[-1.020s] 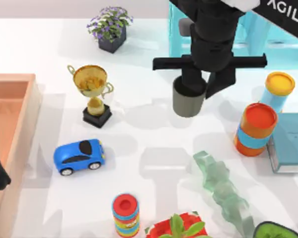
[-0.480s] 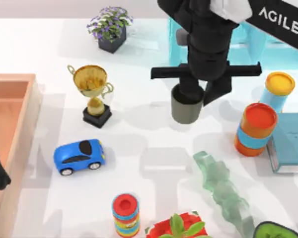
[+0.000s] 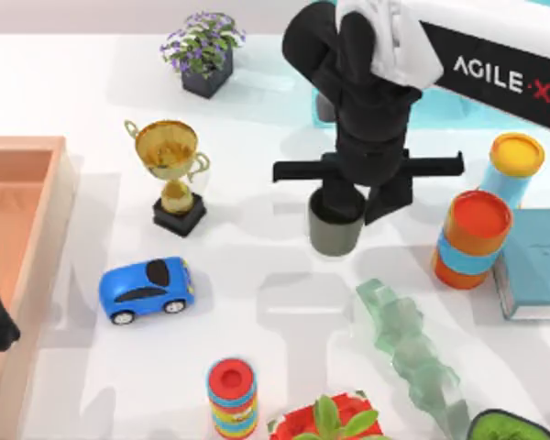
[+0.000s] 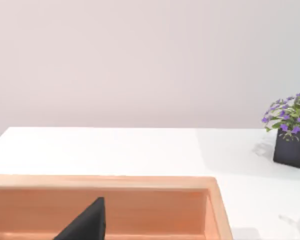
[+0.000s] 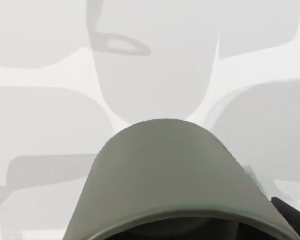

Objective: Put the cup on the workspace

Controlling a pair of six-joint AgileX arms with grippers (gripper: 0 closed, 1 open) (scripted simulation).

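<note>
Cup (image 3: 334,234) in right jaws (image 3: 353,197), canister (image 3: 472,238) near

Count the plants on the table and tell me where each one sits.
2. A purple-flowered plant in a dark pot stands at the table's far edge, behind the trophy. A green plant in a red pot sits at the near edge, cut off by the frame; more could lie beyond it.

Grey-olive cup (image 3: 335,234), white workspace (image 3: 257,275), gold trophy (image 3: 170,160), blue toy car (image 3: 147,289), peach tray (image 3: 46,229).
</note>
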